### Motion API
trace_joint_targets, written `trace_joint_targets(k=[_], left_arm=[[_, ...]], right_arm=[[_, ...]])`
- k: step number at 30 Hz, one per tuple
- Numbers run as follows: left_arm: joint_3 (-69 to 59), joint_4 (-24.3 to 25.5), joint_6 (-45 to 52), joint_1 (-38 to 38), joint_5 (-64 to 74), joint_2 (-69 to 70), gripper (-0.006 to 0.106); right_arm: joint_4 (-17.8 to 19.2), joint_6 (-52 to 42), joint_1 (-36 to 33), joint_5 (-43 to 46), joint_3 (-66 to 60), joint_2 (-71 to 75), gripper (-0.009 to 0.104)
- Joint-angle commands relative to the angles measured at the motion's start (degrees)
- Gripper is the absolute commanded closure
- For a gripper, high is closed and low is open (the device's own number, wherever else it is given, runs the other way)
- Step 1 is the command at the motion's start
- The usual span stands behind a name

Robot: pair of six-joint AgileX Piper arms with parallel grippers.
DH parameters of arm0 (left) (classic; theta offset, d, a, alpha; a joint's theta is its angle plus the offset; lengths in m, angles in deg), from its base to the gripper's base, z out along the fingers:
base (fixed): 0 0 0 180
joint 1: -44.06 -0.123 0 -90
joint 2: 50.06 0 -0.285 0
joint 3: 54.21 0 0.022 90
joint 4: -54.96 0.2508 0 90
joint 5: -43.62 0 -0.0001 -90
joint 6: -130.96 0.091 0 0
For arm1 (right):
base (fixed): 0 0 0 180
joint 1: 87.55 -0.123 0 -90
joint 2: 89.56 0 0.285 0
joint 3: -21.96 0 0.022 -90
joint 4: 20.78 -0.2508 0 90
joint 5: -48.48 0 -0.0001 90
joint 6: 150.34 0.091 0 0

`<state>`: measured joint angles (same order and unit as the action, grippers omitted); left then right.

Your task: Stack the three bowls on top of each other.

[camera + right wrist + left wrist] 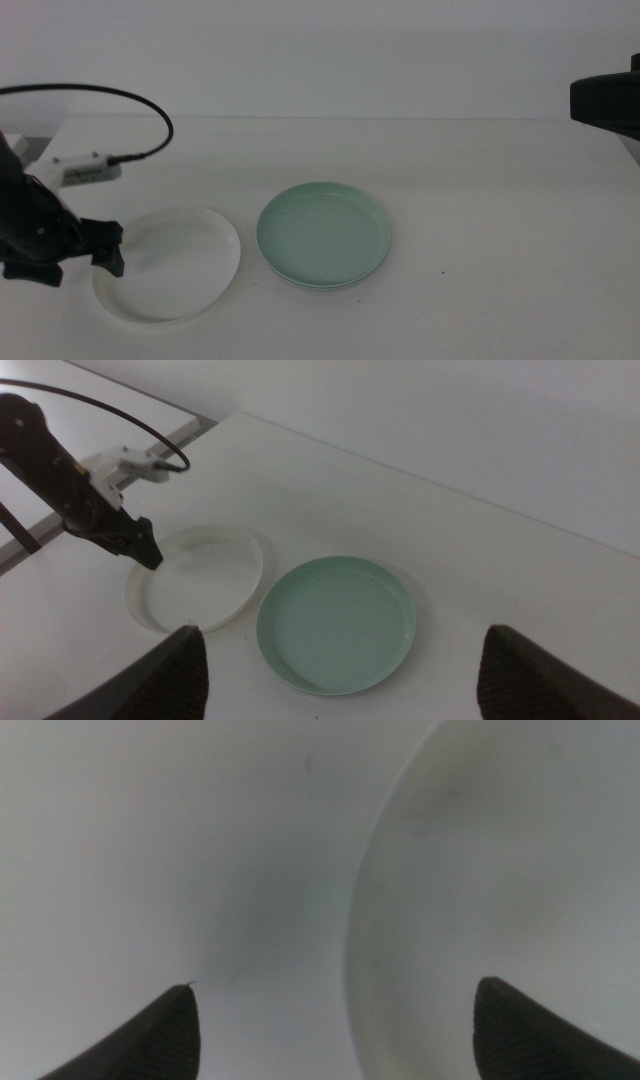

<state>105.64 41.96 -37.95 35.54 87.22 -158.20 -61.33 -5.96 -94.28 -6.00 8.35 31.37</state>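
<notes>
No readable text anywhere. The white tag (85, 170) on the left arm's cable carries a dark marking, too blurred to read. Bowls and table show no labels.

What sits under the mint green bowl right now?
Under the mint green bowl a thin second rim peeks out along its near edge, so another dish seems nested beneath. Its colour and the rest of it are covered.

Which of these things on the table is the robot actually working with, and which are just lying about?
Part of the job:
white bowl, with the left pincer open astride its rim
mint green bowl, on another dish whose edge barely shows
right pincer, open, waiting high above

Just there:
black cable
table
</notes>
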Motion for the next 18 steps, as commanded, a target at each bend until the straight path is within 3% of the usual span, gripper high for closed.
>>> trace_joint_targets(k=[1,4,8,10,16,18], left_arm=[[0.4,-1.6,1.4,0.0,-1.8,-2.2,0.007],[0.4,-1.6,1.4,0.0,-3.4,-4.2,0.01],[0.4,-3.1,1.4,0.0,-4.3,-5.7,0.023],[0.4,-3.8,1.4,0.0,-3.9,-5.9,0.038],[2.4,-3.2,-2.7,0.0,1.2,-4.9,0.103],[5.2,-2.6,-3.6,0.0,5.4,-2.6,0.102]], right_arm=[[-0.3,-0.2,0.5,0.6,0.0,0.3,0.002],[-0.3,-0.2,0.5,0.6,0.0,0.3,0.002],[-0.3,-0.2,0.5,0.6,0.0,0.3,0.002],[-0.3,-0.2,0.5,0.6,0.0,0.3,0.002],[-0.3,-0.2,0.5,0.6,0.0,0.3,0.002],[-0.3,-0.2,0.5,0.6,0.0,0.3,0.002]])
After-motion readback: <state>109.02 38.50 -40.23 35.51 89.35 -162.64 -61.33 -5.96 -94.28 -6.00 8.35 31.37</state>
